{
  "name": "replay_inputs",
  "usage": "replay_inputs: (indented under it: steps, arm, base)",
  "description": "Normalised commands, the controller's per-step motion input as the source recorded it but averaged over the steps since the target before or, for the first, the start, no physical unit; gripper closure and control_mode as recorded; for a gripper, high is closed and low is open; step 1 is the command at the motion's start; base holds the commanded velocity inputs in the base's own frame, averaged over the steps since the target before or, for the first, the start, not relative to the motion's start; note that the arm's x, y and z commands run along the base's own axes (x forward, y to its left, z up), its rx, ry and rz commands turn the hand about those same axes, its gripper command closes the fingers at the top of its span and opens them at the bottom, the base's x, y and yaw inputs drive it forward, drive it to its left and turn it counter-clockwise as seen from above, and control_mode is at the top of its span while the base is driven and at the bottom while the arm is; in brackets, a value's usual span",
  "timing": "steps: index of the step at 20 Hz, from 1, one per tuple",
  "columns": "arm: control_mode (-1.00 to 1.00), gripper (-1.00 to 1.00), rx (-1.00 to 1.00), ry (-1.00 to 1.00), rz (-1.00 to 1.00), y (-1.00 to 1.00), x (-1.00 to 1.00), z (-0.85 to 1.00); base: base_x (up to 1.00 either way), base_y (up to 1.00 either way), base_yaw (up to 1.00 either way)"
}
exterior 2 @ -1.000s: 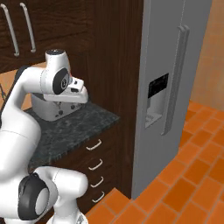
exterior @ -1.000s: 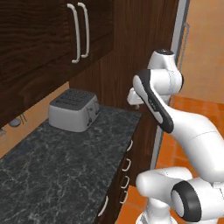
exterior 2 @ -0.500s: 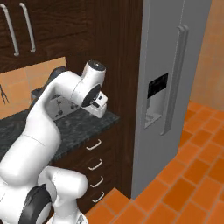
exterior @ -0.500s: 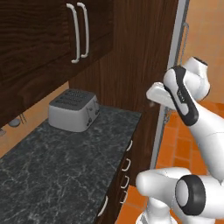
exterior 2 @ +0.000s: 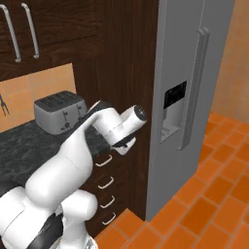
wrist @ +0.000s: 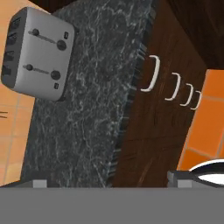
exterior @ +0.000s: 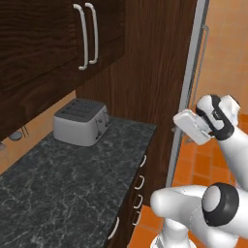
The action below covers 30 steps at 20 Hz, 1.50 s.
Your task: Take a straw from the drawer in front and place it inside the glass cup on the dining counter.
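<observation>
Since the top dark-wood drawer [wrist: 148,74], upper right of the hand view, is rigid, we'd hook its curved white handle [wrist: 151,73]; our gripper [wrist: 107,183] is wide open, empty.

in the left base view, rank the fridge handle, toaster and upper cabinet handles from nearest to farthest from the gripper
1. Fridge handle: just above and behind the gripper, far right.
2. Toaster: on the black counter, well left.
3. Upper cabinet handles: high up, upper left.
</observation>
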Motion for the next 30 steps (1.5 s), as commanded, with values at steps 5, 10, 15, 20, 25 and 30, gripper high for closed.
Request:
replay_inputs:
  steps: [5,10,15,20,25,30]
  arm:
    - [-1.00,-1.00,0.19,0.01,0.00,-0.07,0.31,-0.78]
    - [-1.00,-1.00,0.17,0.00,0.00,0.00,0.35,-0.73]
    - [-1.00,-1.00,0.13,0.00,0.00,0.00,0.24,-0.57]
    - [-1.00,-1.00,0.12,-0.03,-0.01,0.11,0.17,-0.40]
    - [-1.00,-1.00,0.07,-0.09,-0.03,0.19,0.25,-0.39]
    - [-1.00,-1.00,0.05,-0.03,-0.01,0.08,0.32,-0.49]
  base:
    - [0.00,0.00,0.00]
    - [0.00,0.00,0.00]
    - [0.00,0.00,0.00]
    - [0.00,0.00,0.00]
    - [0.00,0.00,0.00]
    - [0.00,0.00,0.00]
